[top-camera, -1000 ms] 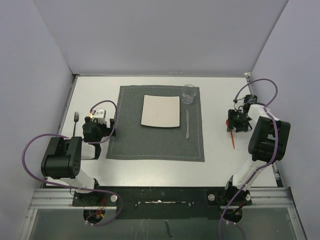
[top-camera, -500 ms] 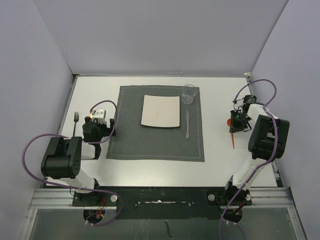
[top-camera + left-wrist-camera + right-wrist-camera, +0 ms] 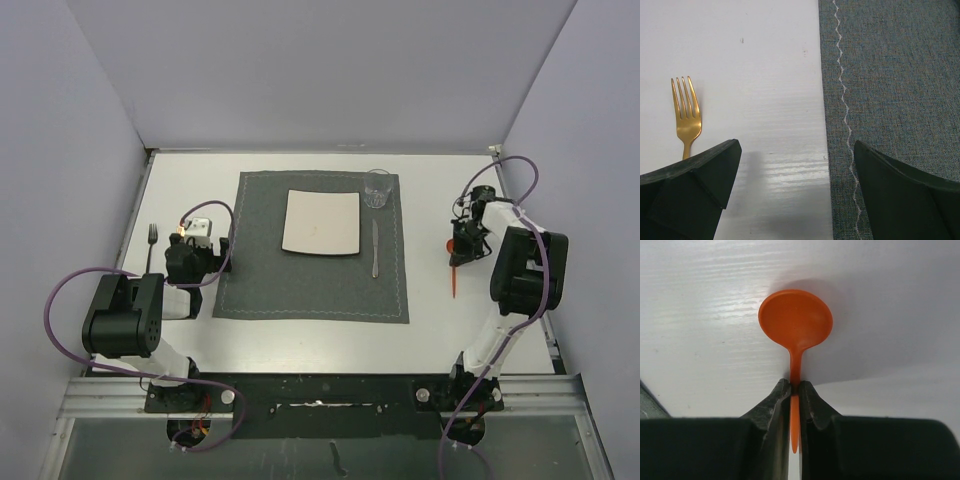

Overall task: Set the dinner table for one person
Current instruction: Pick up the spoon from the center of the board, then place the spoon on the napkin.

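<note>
A: Where's the bench [image 3: 300,340] in all this?
B: Under everything. It's the big white top, w/ both arms bolted at its near edge.
A: R pincer [image 3: 794,383]?
B: We see it clamped on the orange spoon [image 3: 796,320]. The jaws nip the neck just behind the bowl, and the handle runs back btw them. That's over the R side of the bench, well apart from the mat.
A: Is the spoon touching the bench?
B: We can't tell; there's only a shadow under the bowl.
A: L pincer [image 3: 796,145]?
B: Spread wide. It hangs over the L edge of the grey placemat [image 3: 300,290], one finger above bare bench and the other above cloth.
A: What else is around?
B: A gold fork [image 3: 687,115] lies on the bench just L of that pincer, tines pointing to the far side. On the mat there's a square white plate [image 3: 321,222] in the far half, a knife [image 3: 375,250] just R of it, and a clear glass [image 3: 378,188] at the far R corner.
A: What sits closest to the spoon?
B: The knife & glass, along the mat's R strip.
</note>
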